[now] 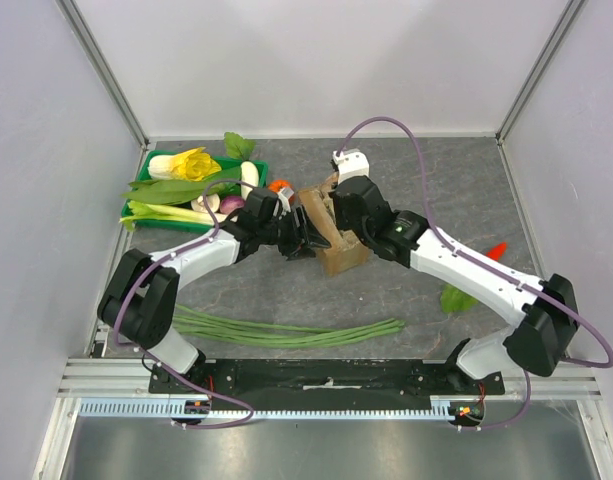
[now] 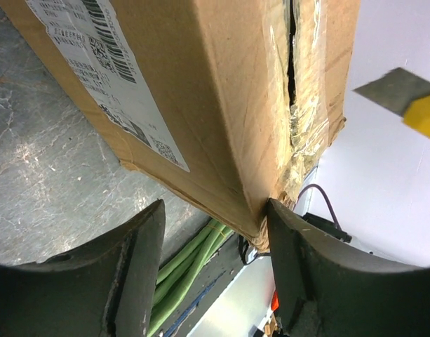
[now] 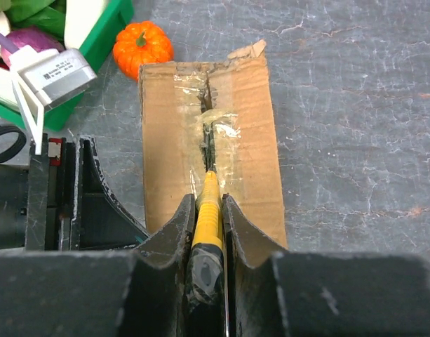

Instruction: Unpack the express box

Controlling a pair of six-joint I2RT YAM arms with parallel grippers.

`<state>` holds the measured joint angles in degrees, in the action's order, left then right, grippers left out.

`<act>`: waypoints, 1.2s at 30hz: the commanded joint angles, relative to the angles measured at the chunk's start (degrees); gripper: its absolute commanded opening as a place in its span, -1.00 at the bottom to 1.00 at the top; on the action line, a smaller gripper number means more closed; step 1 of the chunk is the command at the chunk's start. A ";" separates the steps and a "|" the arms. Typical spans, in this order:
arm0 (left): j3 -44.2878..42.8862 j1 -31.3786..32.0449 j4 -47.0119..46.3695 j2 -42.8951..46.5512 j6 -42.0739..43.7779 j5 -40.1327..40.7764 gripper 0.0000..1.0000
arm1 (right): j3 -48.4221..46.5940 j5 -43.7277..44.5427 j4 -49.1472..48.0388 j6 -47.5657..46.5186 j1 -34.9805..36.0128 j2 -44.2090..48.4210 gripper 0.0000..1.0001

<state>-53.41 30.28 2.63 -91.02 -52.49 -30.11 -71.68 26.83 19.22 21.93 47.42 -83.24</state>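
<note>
The brown express box (image 1: 348,256) stands mid-table between both grippers, tilted, with its taped seam split open. In the left wrist view, the box (image 2: 222,105) shows its white label (image 2: 109,77). My left gripper (image 1: 304,240) is open, with the box's lower corner between its jaws (image 2: 215,210); the right finger (image 2: 292,267) touches that corner. My right gripper (image 3: 209,200) is shut on a yellow utility knife (image 3: 209,210). The knife's tip sits in the seam on top of the box (image 3: 250,140). The knife (image 2: 418,105) also shows beyond the box in the left wrist view.
A green tray (image 1: 151,160) of vegetables stands at the back left, with a small orange pumpkin (image 3: 142,45) beside it near the box. Long green beans (image 1: 286,330) lie across the front. A red chili (image 1: 496,250) and a green leaf (image 1: 456,298) lie at the right.
</note>
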 commanded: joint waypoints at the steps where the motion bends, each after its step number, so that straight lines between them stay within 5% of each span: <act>1: 0.85 1.01 0.62 2.25 -0.42 0.49 0.33 | -3.03 -1.51 4.30 -0.23 0.22 4.22 -1.00; 14: 2.16 2.41 -1.84 7.26 -1.65 1.10 0.51 | 5.58 -6.96 10.75 2.33 0.22 12.14 -1.00; 28: 3.22 4.43 -4.48 2.88 -4.11 3.56 0.36 | 11.21 -6.70 6.27 0.92 0.22 13.37 -1.00; 36: 4.36 4.79 -7.20 2.25 -7.18 5.15 0.43 | 18.32 -9.34 -2.33 -3.29 0.74 16.96 -1.00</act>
<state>-49.91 34.65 -0.84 -88.38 -56.47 -27.29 -57.54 19.46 22.35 21.80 47.44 -68.66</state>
